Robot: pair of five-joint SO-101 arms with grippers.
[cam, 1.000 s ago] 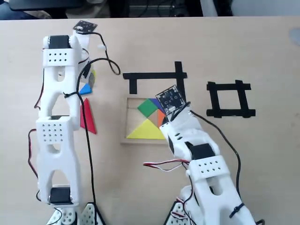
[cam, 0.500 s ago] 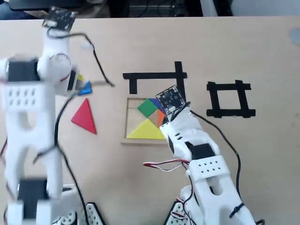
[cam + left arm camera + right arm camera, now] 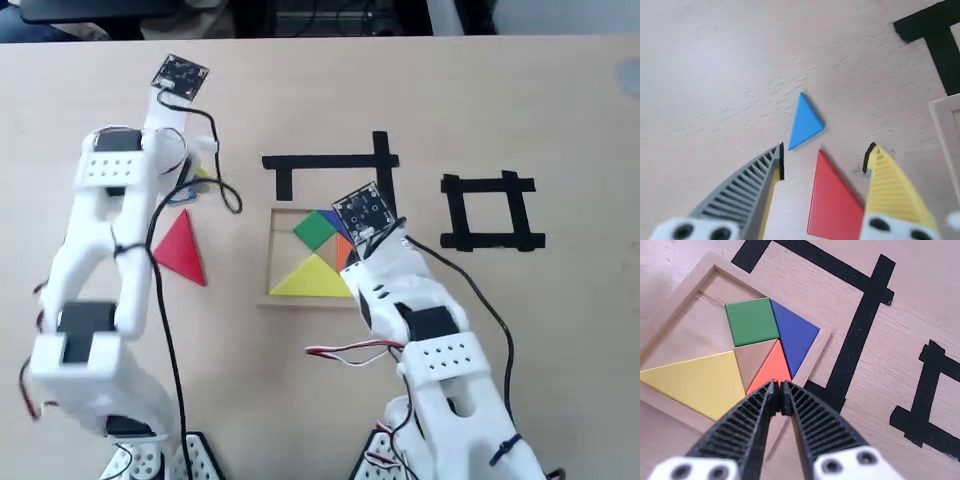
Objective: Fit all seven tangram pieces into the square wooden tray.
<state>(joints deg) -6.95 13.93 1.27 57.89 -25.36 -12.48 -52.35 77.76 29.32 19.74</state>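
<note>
The square wooden tray (image 3: pixel 266 262) (image 3: pixel 675 315) holds a green square (image 3: pixel 315 231) (image 3: pixel 752 321), a blue piece (image 3: pixel 794 335), an orange triangle (image 3: pixel 771 371) and a large yellow triangle (image 3: pixel 312 277) (image 3: pixel 695 385). My right gripper (image 3: pixel 779 388) is shut with nothing in it, its tips just over the orange triangle. A large red triangle (image 3: pixel 180 248) (image 3: pixel 832 207) and a small blue triangle (image 3: pixel 805 122) lie on the table left of the tray. My left gripper (image 3: pixel 825 151) hangs open above them. The red triangle's tip sits between its fingers and the blue one just beyond.
Black tape marks lie behind the tray (image 3: pixel 335 162) (image 3: pixel 860 325), and a taped square (image 3: pixel 492 212) lies to its right. A sliver of my left gripper's yellow finger (image 3: pixel 203 173) shows beside the left arm. The tray's corner (image 3: pixel 947 125) shows in the left wrist view.
The left arm swung out to the left and came back, its wrist now a little nearer the front, uncovering the red triangle. The right arm has not moved.
</note>
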